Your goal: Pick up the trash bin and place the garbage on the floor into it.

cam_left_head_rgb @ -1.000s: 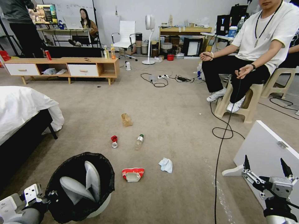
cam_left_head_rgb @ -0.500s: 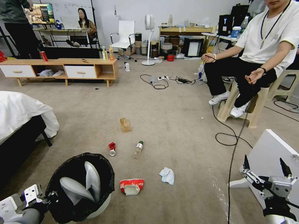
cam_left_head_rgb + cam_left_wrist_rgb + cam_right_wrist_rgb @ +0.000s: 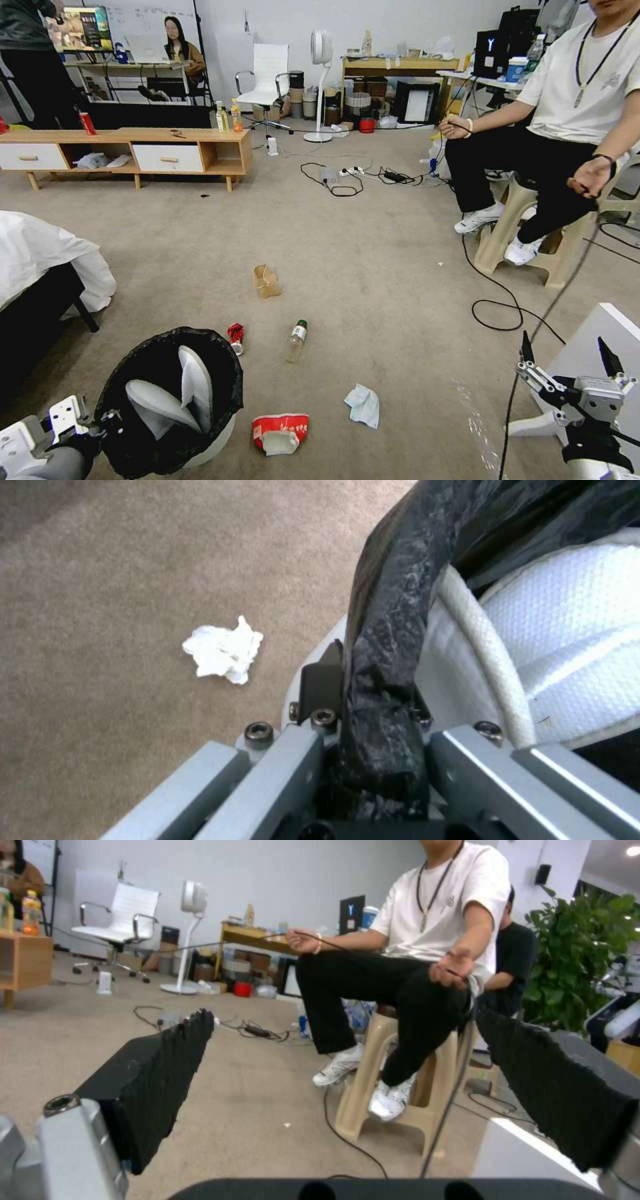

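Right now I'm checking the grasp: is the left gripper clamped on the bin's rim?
Yes, in the left wrist view the left gripper is shut on the bag-covered rim of the trash bin.

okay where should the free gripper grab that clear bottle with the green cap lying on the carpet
Judging by its pose, grip the clear bottle across the middle of its body, coming straight down from above. It lies flat on the floor, cap pointing away, with open carpet on both sides for the open right gripper.
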### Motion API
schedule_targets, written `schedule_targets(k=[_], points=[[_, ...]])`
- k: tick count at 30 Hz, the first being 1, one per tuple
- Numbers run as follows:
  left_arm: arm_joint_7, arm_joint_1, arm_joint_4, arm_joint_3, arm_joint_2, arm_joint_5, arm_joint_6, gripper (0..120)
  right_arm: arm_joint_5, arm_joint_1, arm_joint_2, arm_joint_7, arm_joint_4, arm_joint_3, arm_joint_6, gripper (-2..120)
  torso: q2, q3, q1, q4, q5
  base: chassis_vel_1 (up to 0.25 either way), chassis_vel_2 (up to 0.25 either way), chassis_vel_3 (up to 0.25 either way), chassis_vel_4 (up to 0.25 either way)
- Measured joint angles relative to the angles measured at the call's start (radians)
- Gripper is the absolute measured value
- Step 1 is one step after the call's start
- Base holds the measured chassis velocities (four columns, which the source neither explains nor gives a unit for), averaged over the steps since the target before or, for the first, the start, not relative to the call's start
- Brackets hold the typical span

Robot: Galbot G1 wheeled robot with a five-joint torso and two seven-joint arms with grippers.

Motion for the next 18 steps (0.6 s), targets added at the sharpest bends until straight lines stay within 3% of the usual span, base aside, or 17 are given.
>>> schedule_targets(k=[18], points=[[0.003,0.006,0.0,-0.003,0.005,0.004,0.0,2,-0.011,-0.004,-0.003,-0.019,0.003,-0.001,0.002,100,0.0,0.0,0.0,-0.0001,-0.0001,-0.001,0.003,0.003,-0.001]])
